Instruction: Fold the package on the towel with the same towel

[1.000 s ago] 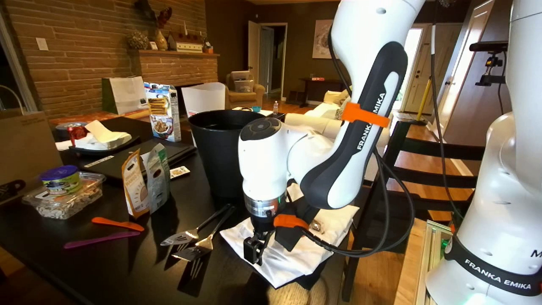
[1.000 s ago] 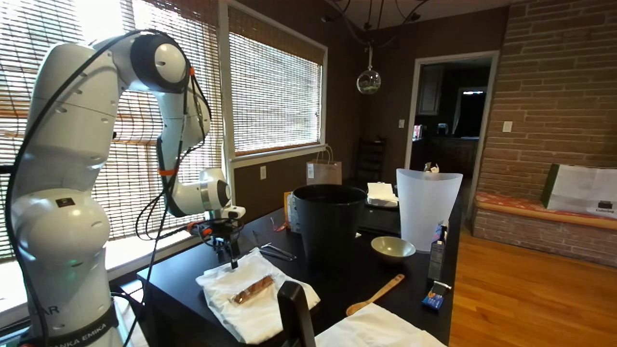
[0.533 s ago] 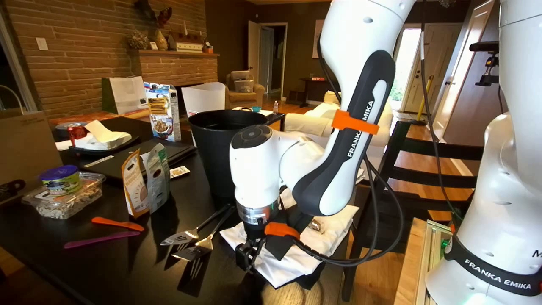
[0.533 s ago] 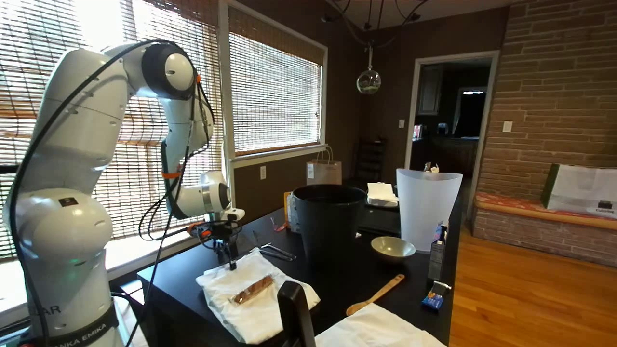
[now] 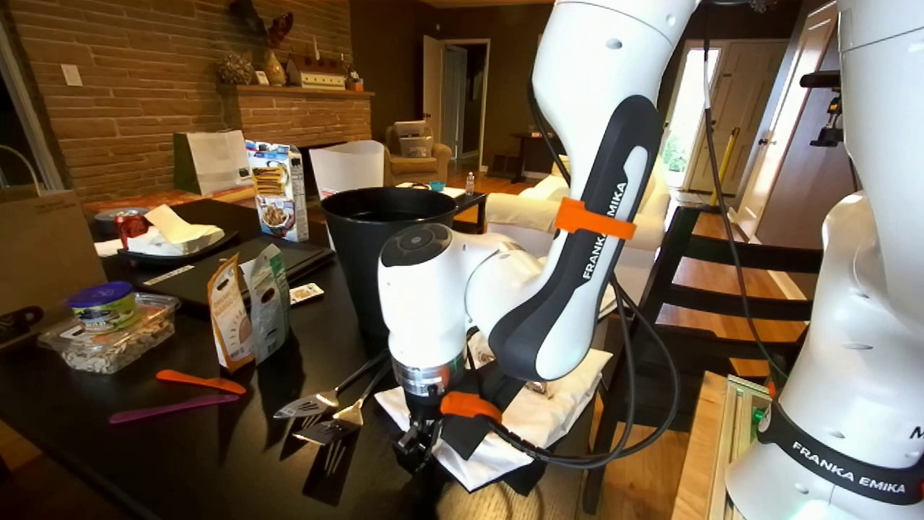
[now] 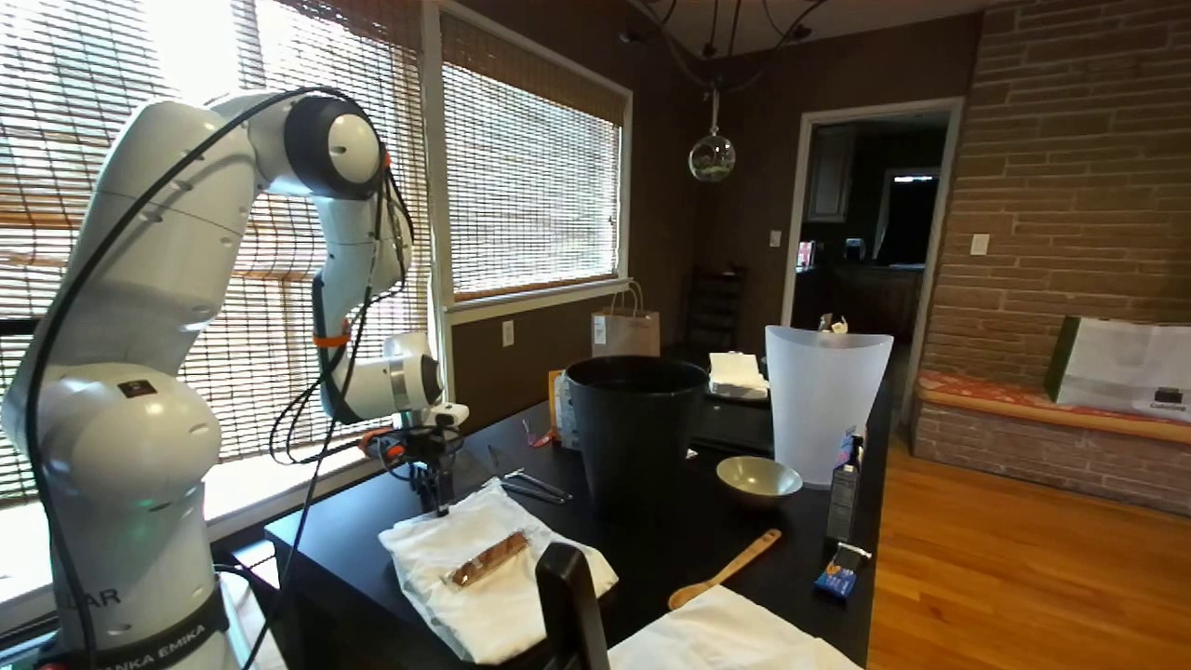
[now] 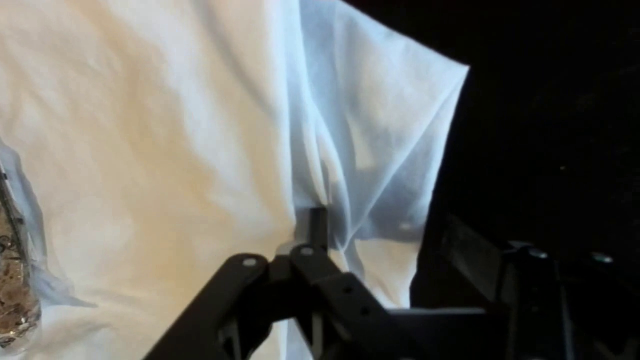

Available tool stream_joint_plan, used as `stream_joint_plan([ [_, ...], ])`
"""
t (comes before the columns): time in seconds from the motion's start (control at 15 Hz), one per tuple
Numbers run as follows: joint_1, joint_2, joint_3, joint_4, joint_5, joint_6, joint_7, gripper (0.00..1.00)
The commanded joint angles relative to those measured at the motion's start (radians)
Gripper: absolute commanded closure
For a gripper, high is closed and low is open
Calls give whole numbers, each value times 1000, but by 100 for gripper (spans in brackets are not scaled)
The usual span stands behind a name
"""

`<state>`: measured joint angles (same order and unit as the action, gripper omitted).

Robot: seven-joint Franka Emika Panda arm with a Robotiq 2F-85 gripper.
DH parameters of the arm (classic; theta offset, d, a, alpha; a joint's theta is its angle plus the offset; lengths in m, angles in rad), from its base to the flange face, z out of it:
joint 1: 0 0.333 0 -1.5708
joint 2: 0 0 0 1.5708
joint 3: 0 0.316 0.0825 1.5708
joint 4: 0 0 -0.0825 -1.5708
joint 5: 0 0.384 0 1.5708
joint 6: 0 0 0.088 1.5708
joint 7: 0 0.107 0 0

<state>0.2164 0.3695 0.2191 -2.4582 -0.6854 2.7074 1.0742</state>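
Package (image 7: 16, 280) lies at nine o'clock from the gripper (image 7: 387, 227) in wrist view. Jaws spread, edge of towel (image 7: 195, 165) between.

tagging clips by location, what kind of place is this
Probably a home's dining area, open to a living room: a black table, an armchair beyond it, and woven window blinds.

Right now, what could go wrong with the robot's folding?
The open black gripper, at the edge of the creased white cloth towel, might catch too little. The shiny brown oblong package lies uncovered on top, so tugging could slide it. Swinging sideways might bump the silver metal utensils beside the towel.
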Motion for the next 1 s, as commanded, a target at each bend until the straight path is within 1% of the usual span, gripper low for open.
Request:
stream_joint_plan([
  [0.0,17,15,-13,20,-14,-17,26,70],
  [0.2,15,7,-11,20,-12,-30,19,90],
  [0.27,15,4,-11,21,-11,-33,18,94],
  [0.33,13,0,-8,21,-7,-34,15,54],
  [0.4,13,-3,-6,21,-5,-38,12,58],
  [0.47,14,-5,-6,21,-7,-42,12,66],
  [0.53,14,-5,-7,21,-8,-47,13,87],
  [0.6,13,-4,-5,22,-5,-54,9,88],
  [0.67,74,-11,-61,20,35,-45,-19,92],
  [0.8,97,-14,-79,18,39,-44,-16,100],
  [0.93,116,-16,-99,19,38,-48,-19,99],
])
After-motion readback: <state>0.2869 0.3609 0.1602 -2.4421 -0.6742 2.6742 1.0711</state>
